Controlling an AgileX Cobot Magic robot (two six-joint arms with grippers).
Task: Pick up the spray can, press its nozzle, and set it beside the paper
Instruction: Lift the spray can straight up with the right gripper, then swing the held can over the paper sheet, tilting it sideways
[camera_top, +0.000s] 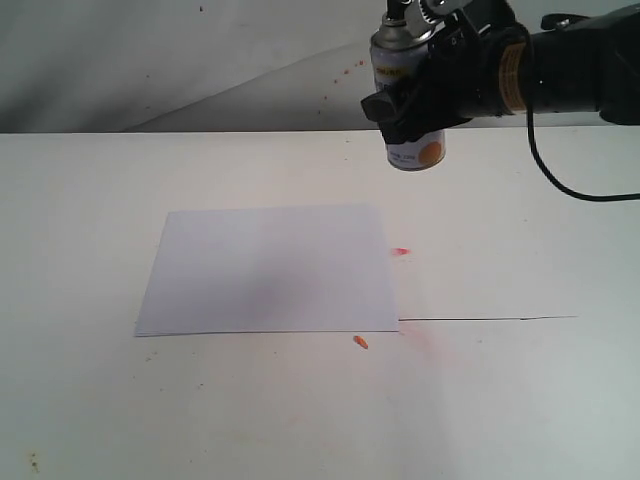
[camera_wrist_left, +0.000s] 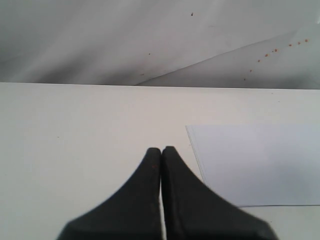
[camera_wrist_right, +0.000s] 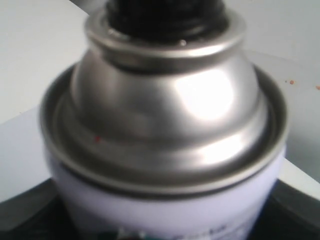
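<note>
The spray can (camera_top: 408, 95), silver-white with an orange dot and a metal domed top, hangs upright in the air beyond the paper's far right corner. My right gripper (camera_top: 425, 100) is shut round its body, the black arm reaching in from the right. In the right wrist view the spray can (camera_wrist_right: 165, 125) fills the frame, its domed top and black nozzle base close up. The paper (camera_top: 270, 268), a plain white sheet, lies flat on the table below and to the left; the same paper (camera_wrist_left: 257, 162) shows in the left wrist view. My left gripper (camera_wrist_left: 161, 150) is shut, empty, low over the table left of the paper.
Small orange paint spots (camera_top: 400, 251) lie on the white table (camera_top: 500, 400) beside the paper's right edge and near its front corner. A curling white backdrop sheet (camera_top: 250, 95) with orange specks rises behind. A thin seam line (camera_top: 490, 319) runs right from the paper.
</note>
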